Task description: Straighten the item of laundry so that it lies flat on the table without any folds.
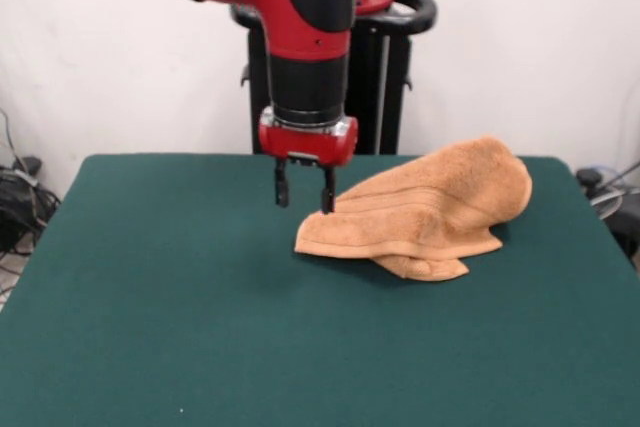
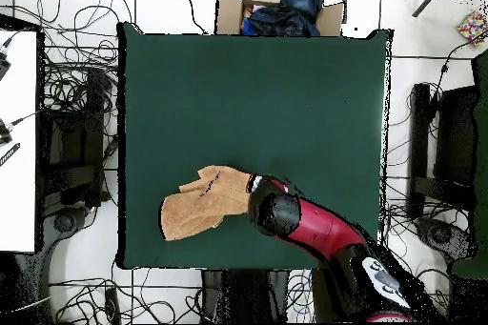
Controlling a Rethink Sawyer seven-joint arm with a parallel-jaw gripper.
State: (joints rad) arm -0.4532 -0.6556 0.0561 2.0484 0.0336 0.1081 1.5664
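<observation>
Gripper hangs low over the table, its two dark fingers spread with a clear gap and nothing between them. The robot's left fingertip sits just at the towel's edge; contact can't be confirmed. The orange-tan towel lies bunched and folded, at about three o'clock from the gripper in the front view, stripe bands showing across its top. From overhead, the towel sits toward seven o'clock on the table. No readable writing anywhere.
</observation>
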